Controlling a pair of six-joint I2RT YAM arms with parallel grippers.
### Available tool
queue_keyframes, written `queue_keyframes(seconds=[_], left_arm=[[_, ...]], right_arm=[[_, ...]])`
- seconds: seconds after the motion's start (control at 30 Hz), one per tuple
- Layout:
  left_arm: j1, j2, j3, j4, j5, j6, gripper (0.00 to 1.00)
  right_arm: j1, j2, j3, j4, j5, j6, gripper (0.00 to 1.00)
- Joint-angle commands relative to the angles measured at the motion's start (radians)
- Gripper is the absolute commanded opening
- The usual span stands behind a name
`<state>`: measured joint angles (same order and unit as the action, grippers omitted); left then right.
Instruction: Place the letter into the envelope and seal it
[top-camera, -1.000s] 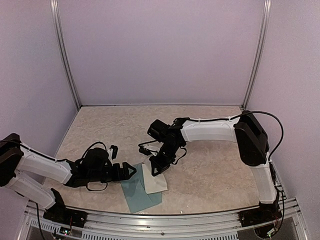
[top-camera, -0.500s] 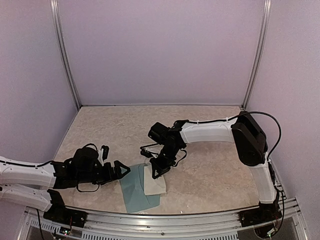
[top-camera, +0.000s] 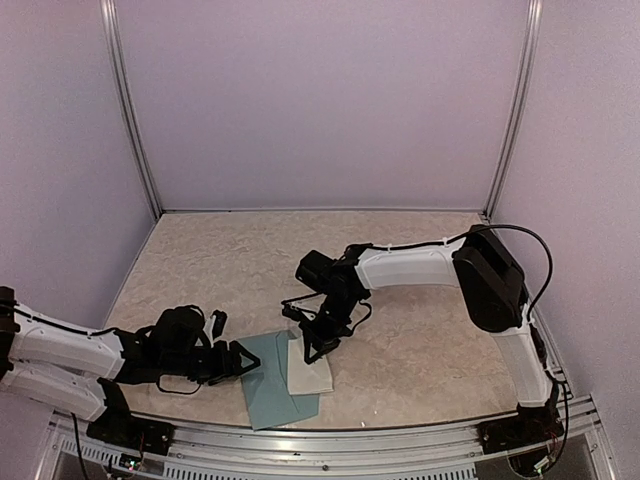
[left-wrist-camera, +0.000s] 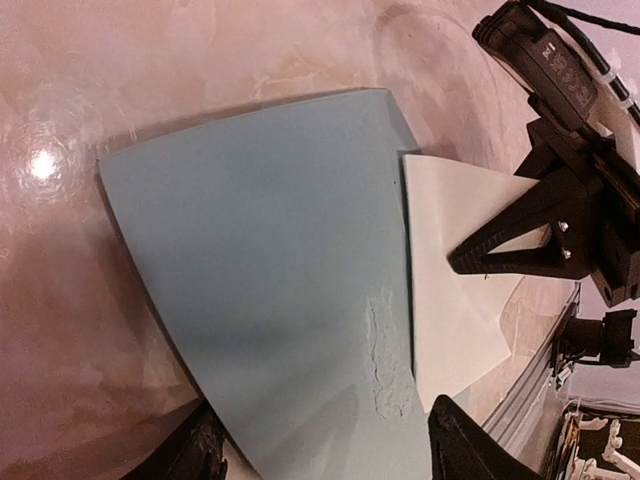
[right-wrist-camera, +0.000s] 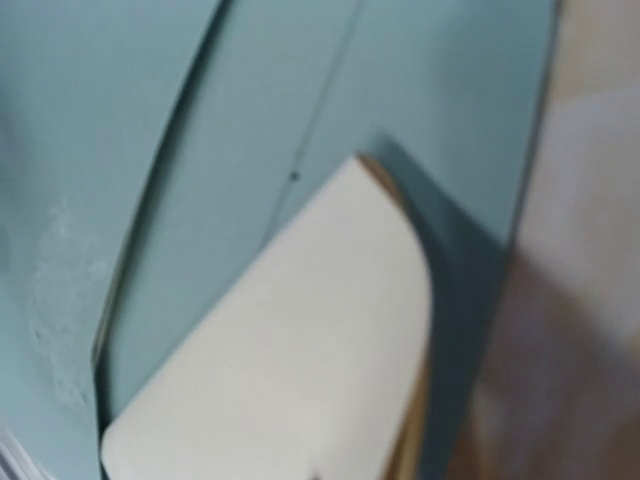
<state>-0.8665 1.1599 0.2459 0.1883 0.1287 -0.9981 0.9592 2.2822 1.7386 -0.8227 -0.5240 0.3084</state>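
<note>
The teal envelope (top-camera: 268, 385) lies flat near the table's front edge; it fills the left wrist view (left-wrist-camera: 270, 260). The letter (top-camera: 312, 370), white back up, lies against the envelope's right side with its left edge on top of the teal paper (left-wrist-camera: 450, 310). My right gripper (top-camera: 312, 343) is shut on the letter's far corner (left-wrist-camera: 500, 250). The right wrist view is blurred and shows the letter (right-wrist-camera: 290, 370), the envelope (right-wrist-camera: 250, 130) and a strip of the table. My left gripper (top-camera: 243, 358) is open, its fingertips (left-wrist-camera: 200, 450) either side of the envelope's left end.
The marbled beige table (top-camera: 230, 260) has purple walls on three sides. A metal rail (top-camera: 330, 432) runs along the near edge just beyond the envelope. The right arm (top-camera: 420, 262) reaches across the table's middle.
My left gripper has drawn back left and toward the near edge. The envelope has stayed in about the same place. My right gripper has moved a little nearer with the letter.
</note>
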Motion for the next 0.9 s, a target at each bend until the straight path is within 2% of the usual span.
queue_keyframes(seconds=[0.0, 0.47, 0.7, 0.87], left_arm=[[-0.002, 0.063, -0.008, 0.048, 0.054, 0.026, 0.63], [-0.006, 0.132, 0.019, 0.091, 0.082, 0.073, 0.49], [-0.008, 0.165, 0.024, 0.128, 0.100, 0.075, 0.46], [-0.008, 0.191, 0.029, 0.162, 0.111, 0.075, 0.46]], right_arm=[[-0.006, 0.044, 0.020, -0.035, -0.015, 0.018, 0.00], [0.007, 0.100, 0.075, -0.015, -0.085, 0.038, 0.00], [0.011, 0.106, 0.076, 0.028, -0.144, 0.045, 0.00], [0.014, 0.096, 0.051, 0.110, -0.245, 0.051, 0.00]])
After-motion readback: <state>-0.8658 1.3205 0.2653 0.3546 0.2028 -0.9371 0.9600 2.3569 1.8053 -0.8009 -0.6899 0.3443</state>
